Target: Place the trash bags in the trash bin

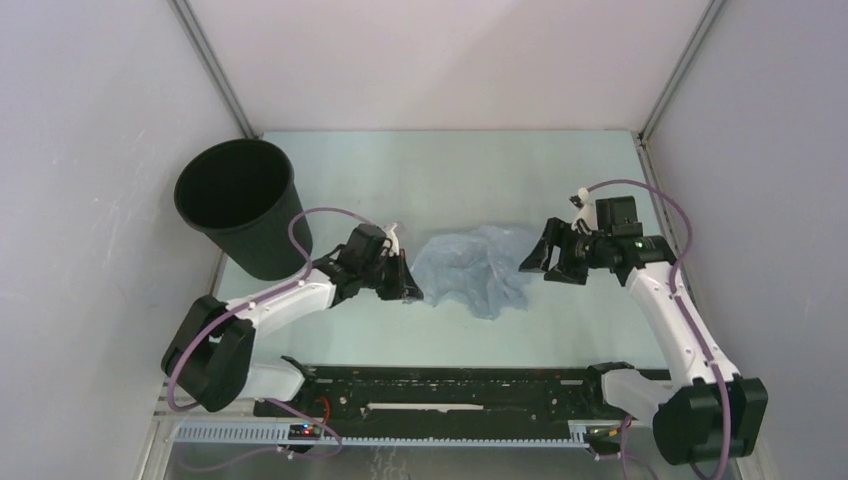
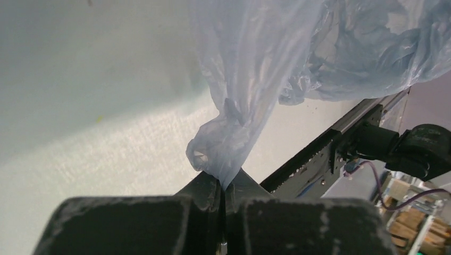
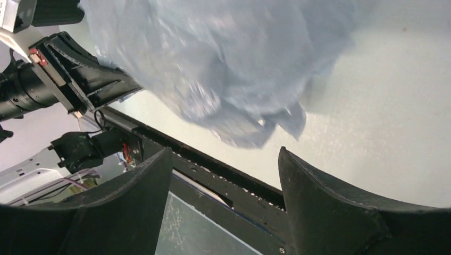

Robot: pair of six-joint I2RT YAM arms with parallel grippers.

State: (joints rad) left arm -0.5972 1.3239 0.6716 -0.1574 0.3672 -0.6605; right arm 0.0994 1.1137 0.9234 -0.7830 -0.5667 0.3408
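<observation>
- When you look from above, your wrinkly, see-through trash bag point(image 1: 478, 268) sits well apart from the round black trash bin point(image 1: 240, 205).
- Your left gripper point(image 2: 223, 183) pinches its thin corner tight.
- Your right gripper point(image 3: 226, 159) gapes wide, with the bag just ahead.

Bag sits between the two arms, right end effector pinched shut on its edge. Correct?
Wrong side. The left end effector is pinched shut on the edge of the bag, as the left wrist view shows; the right end effector is open.
</observation>
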